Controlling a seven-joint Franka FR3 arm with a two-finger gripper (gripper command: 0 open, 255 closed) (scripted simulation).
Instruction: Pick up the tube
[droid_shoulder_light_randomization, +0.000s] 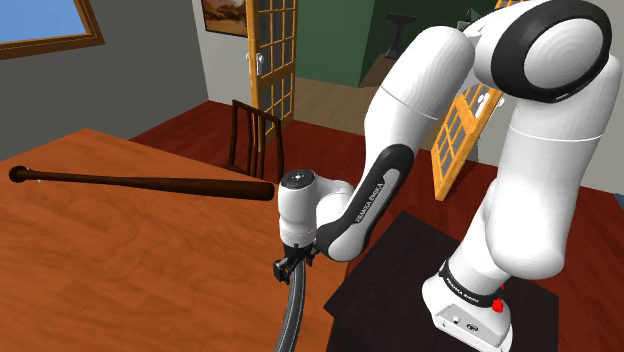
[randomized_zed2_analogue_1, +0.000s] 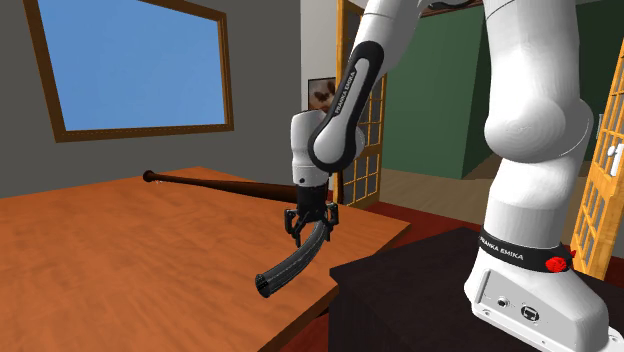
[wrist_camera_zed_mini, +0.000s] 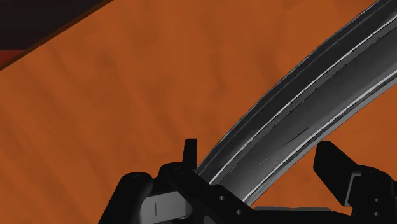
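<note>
Gripper (randomized_zed2_analogue_1: 311, 230) is clamping the dark curved tube (randomized_zed2_analogue_1: 288, 265) near its upper end, and the rest is trailing below my fingers over the bench (randomized_zed2_analogue_1: 120, 270). Lifting step judged in hand. Next move is calling for a steady, swing-free raise.

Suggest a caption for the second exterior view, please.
Black claw grips a curved dark tube over an orange-brown table, a baseball bat lying behind.

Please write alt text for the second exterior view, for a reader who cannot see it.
The black gripper of a white arm clasps one end of a dark curved tube, which slants down over an orange-brown table. A long dark bat lies on the table behind it.
</note>
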